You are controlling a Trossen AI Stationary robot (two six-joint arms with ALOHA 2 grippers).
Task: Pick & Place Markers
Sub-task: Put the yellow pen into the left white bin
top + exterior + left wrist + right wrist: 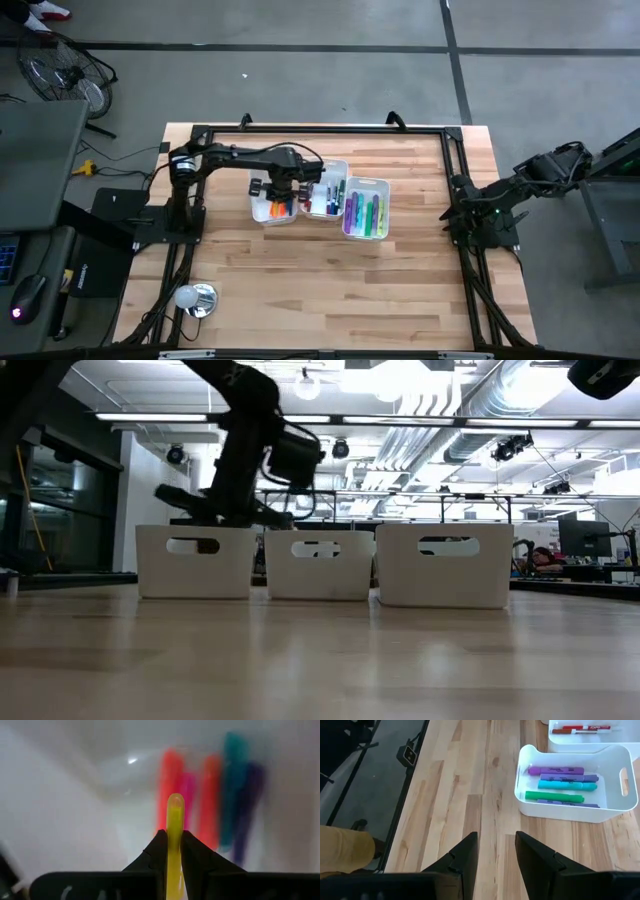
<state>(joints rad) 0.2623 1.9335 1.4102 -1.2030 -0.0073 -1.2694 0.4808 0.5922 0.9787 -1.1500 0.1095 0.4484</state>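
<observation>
Yellow marker (174, 835), item one: clamped between the two dark fingers of the left gripper (174, 851), seen closest in the left wrist view. Its long axis runs straight out along the fingers, the rounded tip pointing down into the white bin below.

Left bin (273, 207), item two: the white container directly under that gripper. Contents visible past the yellow tip: two orange-red markers (170, 790), one pink, one teal (231, 785), one purple, lying roughly parallel to one another and close to the held marker's own line. From above, the left arm reaches across from its base at the table's left edge, its wrist hanging over this bin and partly over the middle one.

Middle bin (330, 195), item three: holds a few markers, red and dark among them; the count is hard to tell.

Right bin (572, 780), item four: holds purple, teal and green markers laid side by side, long axes along the bin's length.

Right gripper (495, 851), item five: fingers apart, nothing between them, parked over bare wood near the table's right edge, well apart from all three bins.

Judgement on the step in hand: the yellow marker is over its drop point, so the governing relation is vertical. The bin floor lies straight ahead of the marker's tip, along its length. A release here would likely let it fall end-first and topple among those already there. The left arm is plainly the nearer one; the right has no part in this placement.
</observation>
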